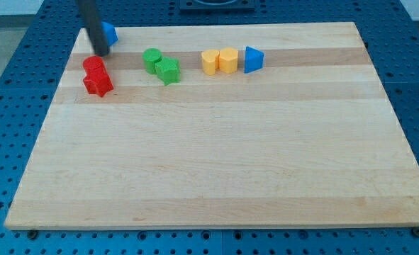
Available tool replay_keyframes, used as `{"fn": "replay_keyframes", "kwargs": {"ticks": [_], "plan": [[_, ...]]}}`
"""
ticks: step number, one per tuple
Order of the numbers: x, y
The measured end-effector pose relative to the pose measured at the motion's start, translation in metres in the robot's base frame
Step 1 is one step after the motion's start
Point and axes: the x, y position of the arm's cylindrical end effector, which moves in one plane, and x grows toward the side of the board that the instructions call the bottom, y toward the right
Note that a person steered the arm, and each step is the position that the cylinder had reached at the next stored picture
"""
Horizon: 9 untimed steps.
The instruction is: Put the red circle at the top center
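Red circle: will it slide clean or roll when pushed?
The red circle sits flat and low, so it likely slides, not rolls. It touches the red star, which may drag along. My tip is off-centre at its upper right, so it may spin.
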Motion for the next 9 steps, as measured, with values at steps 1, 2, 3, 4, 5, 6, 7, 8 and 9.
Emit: {"fn": "replay_keyframes", "kwargs": {"ticks": [1, 2, 3, 4, 5, 6, 7, 8, 9], "plan": [[0.016, -0.044], [0.054, -0.036], [0.075, -0.019], [0.076, 0.01], [0.055, 0.026], [0.033, 0.057], [0.008, 0.068], [0.002, 0.062], [0.002, 0.069]]}}
